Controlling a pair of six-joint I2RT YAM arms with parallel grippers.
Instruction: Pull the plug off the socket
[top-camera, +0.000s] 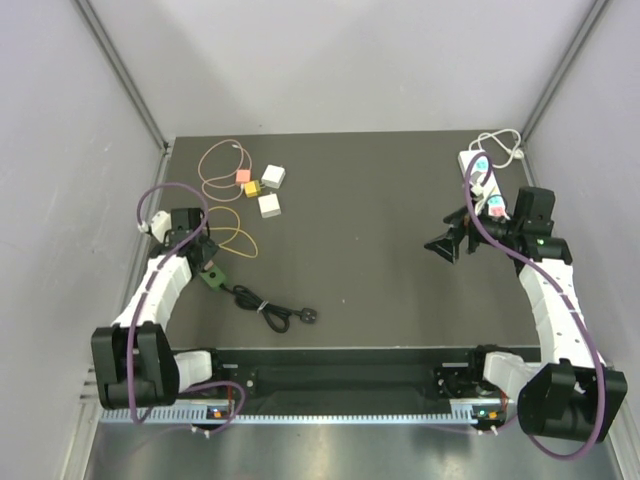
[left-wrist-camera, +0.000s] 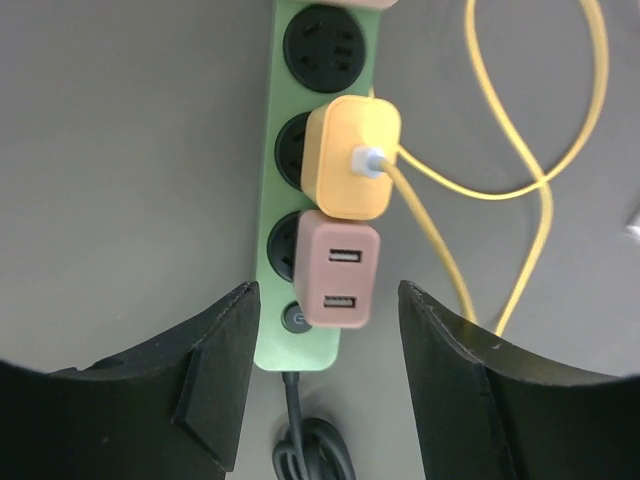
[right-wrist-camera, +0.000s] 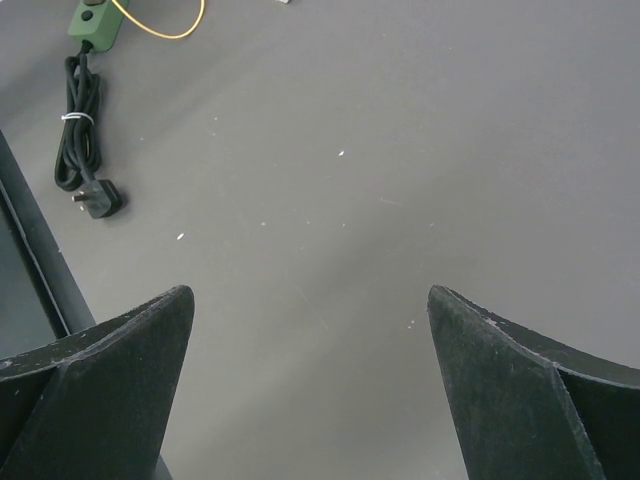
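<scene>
A green socket strip (left-wrist-camera: 266, 215) lies on the dark table. A yellow plug (left-wrist-camera: 350, 160) with a yellow cable (left-wrist-camera: 440, 255) sits in its middle socket. A pink plug (left-wrist-camera: 338, 270) with two USB ports sits in the socket nearest the strip's switch. My left gripper (left-wrist-camera: 325, 335) hovers open over that end, one finger on each side of the pink plug, touching nothing. In the top view it (top-camera: 203, 255) covers most of the strip (top-camera: 213, 279). My right gripper (top-camera: 440, 245) stands open over bare table at the right, holding nothing.
The strip's black cord (top-camera: 262, 305) runs right to a loose black plug (top-camera: 312, 316). Loose white (top-camera: 273, 176), yellow (top-camera: 254, 188) and pink (top-camera: 241, 177) adapters with cable loops lie at the back left. A white socket strip (top-camera: 478, 178) with plugs lies at the back right.
</scene>
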